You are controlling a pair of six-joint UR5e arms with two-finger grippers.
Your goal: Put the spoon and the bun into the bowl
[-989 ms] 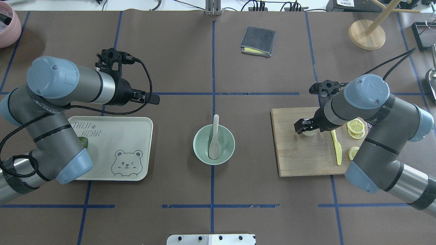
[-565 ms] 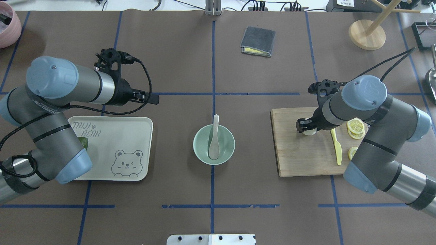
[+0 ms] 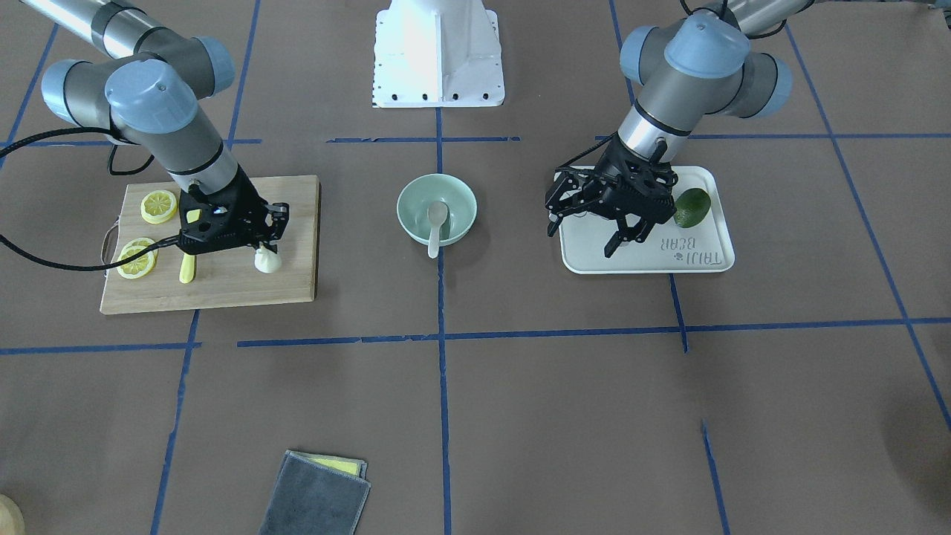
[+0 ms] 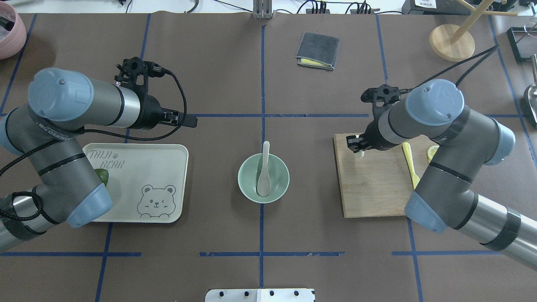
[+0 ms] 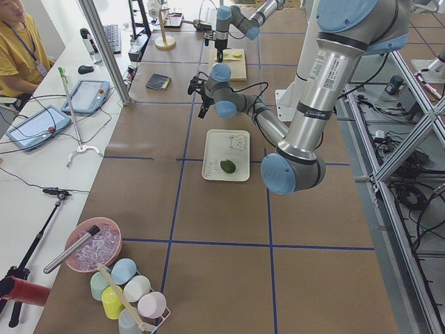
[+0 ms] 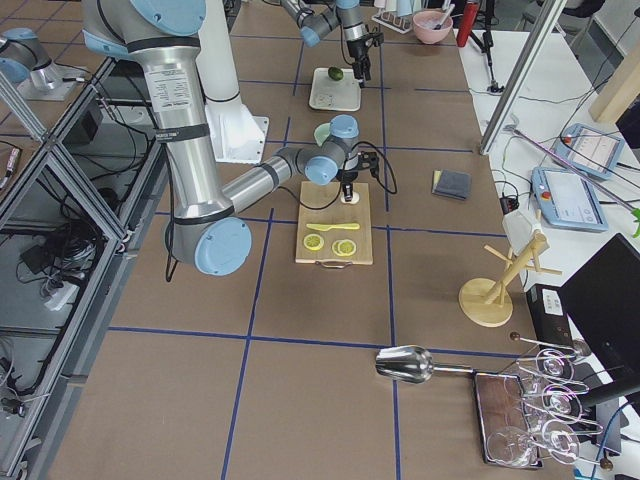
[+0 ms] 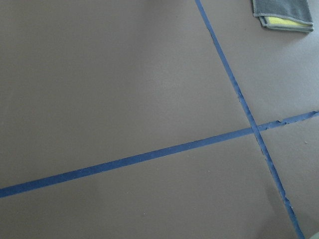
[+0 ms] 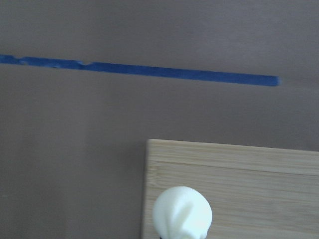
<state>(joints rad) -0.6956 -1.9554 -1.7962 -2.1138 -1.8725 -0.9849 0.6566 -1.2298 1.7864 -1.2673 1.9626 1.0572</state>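
Observation:
The pale green bowl stands at the table's middle. The off-white spoon lies in it, handle over the far rim. My right gripper is shut on the white pleated bun and holds it just above the wooden cutting board near its far left corner. The bun also shows in the right wrist view, over the board's corner. My left gripper is open and empty, hovering by the far edge of the tray.
A yellow plastic knife and lemon slices lie on the board. A green fruit sits on the tray. A folded grey cloth lies far centre; a wooden stand is at the far right, a pink bowl far left.
My right gripper has closed on the bun, lifted it and moved it toward the board's far left corner. The left arm has barely moved.

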